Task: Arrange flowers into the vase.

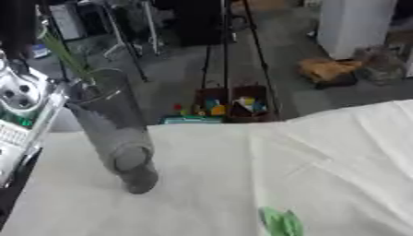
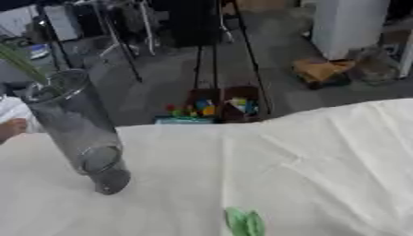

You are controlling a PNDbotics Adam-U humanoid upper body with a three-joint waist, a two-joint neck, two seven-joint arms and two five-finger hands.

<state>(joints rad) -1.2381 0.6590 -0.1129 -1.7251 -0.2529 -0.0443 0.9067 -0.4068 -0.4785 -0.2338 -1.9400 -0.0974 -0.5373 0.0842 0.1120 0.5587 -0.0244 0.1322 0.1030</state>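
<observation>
A tall vase [image 1: 113, 133] of clear, grey-tinted glass stands at the left of the worktop [image 1: 322, 156], which is covered with a pale cream cloth. The vase is a plain cylinder with a thick round base and an open rim at the top; it appears tilted in the slanted view. A thin green stem [image 1: 66, 55] rises from its mouth toward the upper left. Near the front edge of the cloth, well apart from the vase, lie some green leaves [image 2: 244, 222]. At the far left edge a white and metal piece with round holes [image 1: 20, 99] shows beside the vase; the state of the robot's hand cannot be told.
</observation>
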